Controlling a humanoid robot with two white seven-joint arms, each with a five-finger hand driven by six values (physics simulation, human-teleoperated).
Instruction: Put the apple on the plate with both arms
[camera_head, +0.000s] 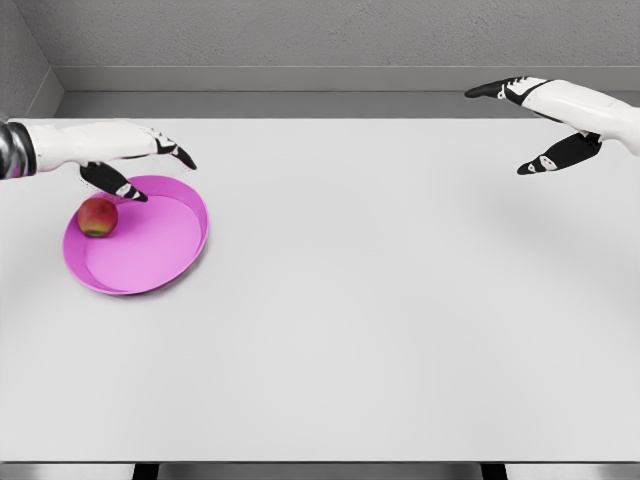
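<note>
one table, white and wide, carrying everything. one plate, magenta, at the table's left side, and it looks tilted, its right rim raised. two hands: the left hand hovers just above the plate's back rim, fingers apart and gripping nothing; the right hand hangs over the far right of the table, well apart from the plate, fingers spread, also empty. one apple, red with a green patch, already lying inside the plate near its left rim. by the look of it the placing is done, so your step is the retreat: lift the left hand straight up, don't brush the rim or nudge the apple, since a tilted plate may let it roll.
</note>
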